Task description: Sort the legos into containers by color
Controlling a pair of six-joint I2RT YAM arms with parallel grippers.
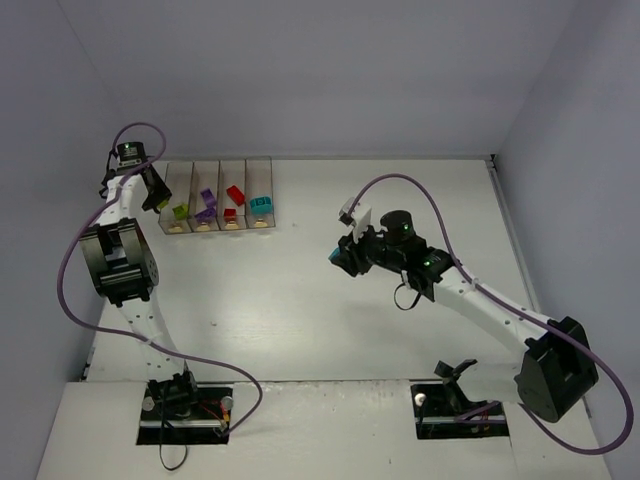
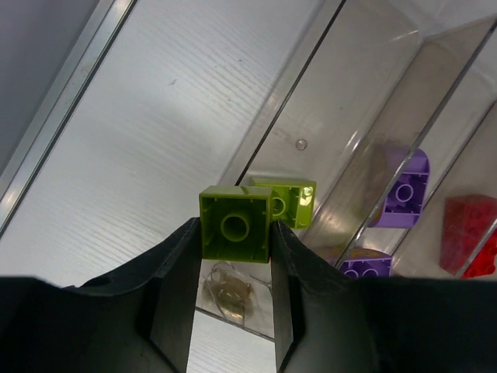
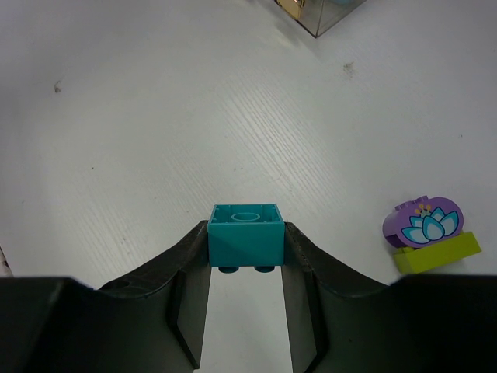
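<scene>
From where I stand, the white counter [image 1: 300, 310] has pale walls on three sides, and purple cables loop off both arms. The containers [image 1: 218, 172] sit at the far left, four clear bins joined in a row. A lime brick [image 1: 180, 212] lies in the leftmost, purple bricks [image 1: 206, 208] next, red bricks [image 1: 234, 197] in the third and a teal brick [image 1: 261, 204] in the fourth. The left fingers [image 2: 178, 268] hang at the outer wall of the leftmost bin, closed on a square lime lego [image 2: 234, 227] with its hollow underside facing the wrist camera. I cannot tell whether it is over the bin or just beside it; the bin's lime brick lies just past it. The right fingers [image 3: 190, 264] are above open counter, well apart from the bins. They are clamped on a square teal lego [image 3: 245, 233], whose studs show at its lower edge. Near it on the counter lies a lime plate topped by a purple lotus-printed piece [image 3: 429, 233].
</scene>
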